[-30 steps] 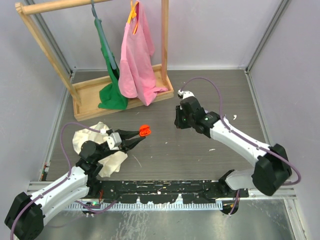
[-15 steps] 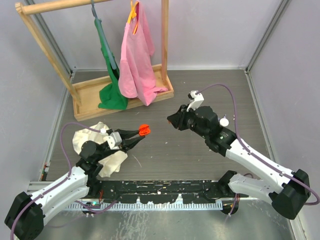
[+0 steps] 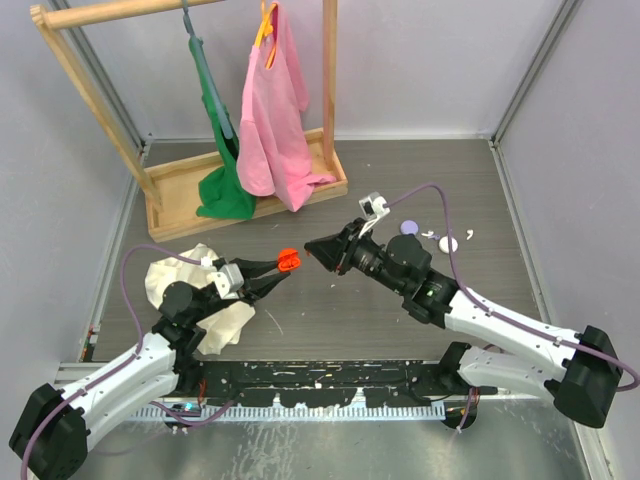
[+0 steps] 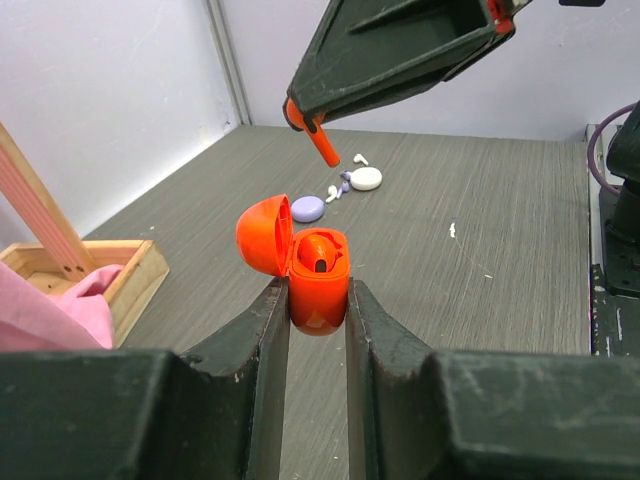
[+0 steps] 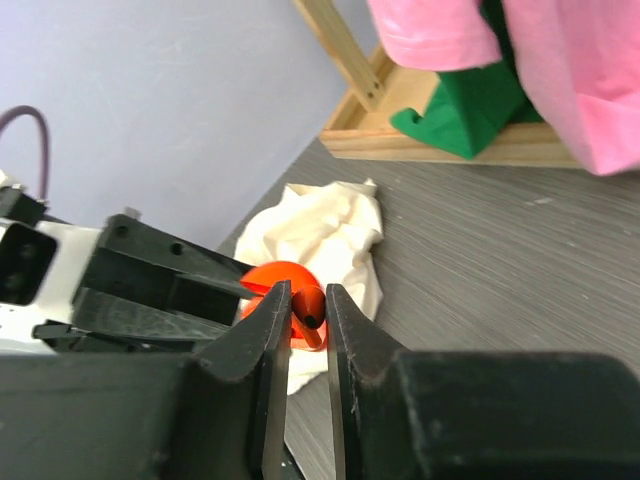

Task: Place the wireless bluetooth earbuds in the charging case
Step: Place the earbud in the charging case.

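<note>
At the lower left of the top view a cream cloth (image 3: 185, 285) lies crumpled on the table (image 3: 420, 175), beside the left arm. Right of it, the left gripper (image 3: 279, 268) is closed on the orange charging case (image 4: 318, 275) and pinches its lower body from two sides. The lid is flipped open to the back and one socket faces up. In the middle of the frame the right gripper (image 3: 311, 245) is closed on an orange earbud (image 4: 322, 143). It seems to hold the head, with the stem pointing down, near the case but apart from it.

I judge both pieces to be light, stiff, smooth plastic. They may slip or twist between the pads, so the stem should line up with the socket before any push.

Further right on the table lie a lavender case (image 3: 406, 227), a white round piece (image 3: 447, 243) and tiny white earbuds (image 3: 468, 236), with no gripper near them.

The table is dark grey, flat and wood-grained. A wooden rack (image 3: 90, 95) with a green garment (image 3: 222, 190) and a pink garment (image 3: 272, 110) stands at the upper left, and pale walls close three sides
</note>
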